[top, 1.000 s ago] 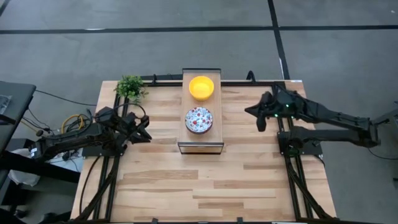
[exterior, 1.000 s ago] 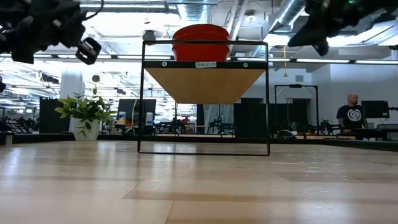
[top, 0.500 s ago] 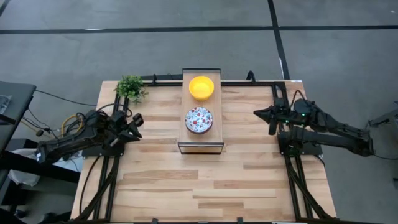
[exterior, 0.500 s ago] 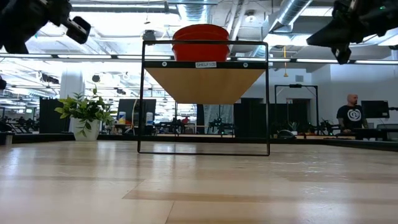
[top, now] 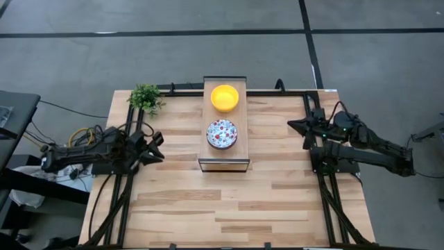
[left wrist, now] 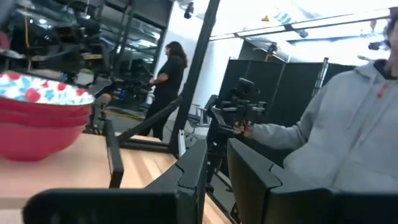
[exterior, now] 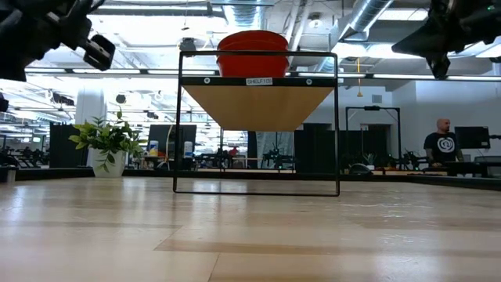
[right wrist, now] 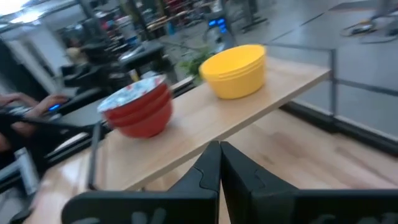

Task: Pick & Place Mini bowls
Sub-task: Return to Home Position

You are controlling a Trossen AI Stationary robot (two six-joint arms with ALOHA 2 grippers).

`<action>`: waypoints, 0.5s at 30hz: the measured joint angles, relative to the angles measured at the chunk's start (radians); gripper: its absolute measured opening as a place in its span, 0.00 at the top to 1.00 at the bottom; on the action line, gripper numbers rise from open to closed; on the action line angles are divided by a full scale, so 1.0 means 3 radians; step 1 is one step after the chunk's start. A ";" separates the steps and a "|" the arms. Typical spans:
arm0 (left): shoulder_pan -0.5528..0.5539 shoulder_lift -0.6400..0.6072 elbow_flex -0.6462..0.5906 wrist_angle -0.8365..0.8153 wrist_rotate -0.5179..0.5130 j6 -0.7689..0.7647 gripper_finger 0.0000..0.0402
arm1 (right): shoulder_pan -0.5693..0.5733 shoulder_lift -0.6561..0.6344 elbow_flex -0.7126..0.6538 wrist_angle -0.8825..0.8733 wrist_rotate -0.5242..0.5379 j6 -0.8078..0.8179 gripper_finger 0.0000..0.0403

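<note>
The stack of yellow mini bowls (top: 225,97) sits at the far end of the shelf (top: 224,164), and the stack of floral mini bowls (top: 222,133) sits nearer its front edge. The left gripper (top: 154,146) hangs by the table's (top: 208,208) left edge, fingers slightly apart and empty. The right gripper (top: 300,129) hangs by the right edge, fingers pressed together on nothing.

On the bench (top: 229,201) a shelf (top: 224,164) carries a yellow bowl (top: 225,97) at its far end and a floral bowl (top: 222,133) nearer. A potted plant (top: 146,97) stands far left. The left gripper (top: 154,144) and right gripper (top: 300,132) hang at opposite bench edges, well apart from the shelf.
</note>
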 joint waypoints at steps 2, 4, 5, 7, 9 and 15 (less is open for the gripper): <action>-0.0121 0.0000 0.0001 -0.0006 -0.0077 0.0078 0.84 | 0.0000 0.0010 0.0000 0.0014 0.0127 -0.0005 1.00; -0.0209 0.0000 0.0001 -0.0071 -0.0140 0.0093 0.84 | 0.0001 0.0029 0.0000 0.0014 0.0151 -0.0006 1.00; -0.0235 0.0000 0.0001 -0.0097 -0.0209 0.0094 0.84 | 0.0001 0.0031 0.0000 0.0013 0.0151 -0.0006 1.00; -0.0251 0.0000 0.0001 -0.0094 -0.0423 0.0108 0.84 | 0.0001 0.0030 -0.0001 0.0050 0.0151 0.0017 1.00; -0.0251 0.0000 0.0001 -0.0093 -0.0583 0.0104 0.84 | 0.0003 0.0035 -0.0056 0.0192 0.0130 0.0046 1.00; -0.0251 0.0083 0.0002 -0.0176 -0.0765 0.0216 0.84 | 0.0095 0.0050 -0.0489 0.0869 -0.0182 0.0216 1.00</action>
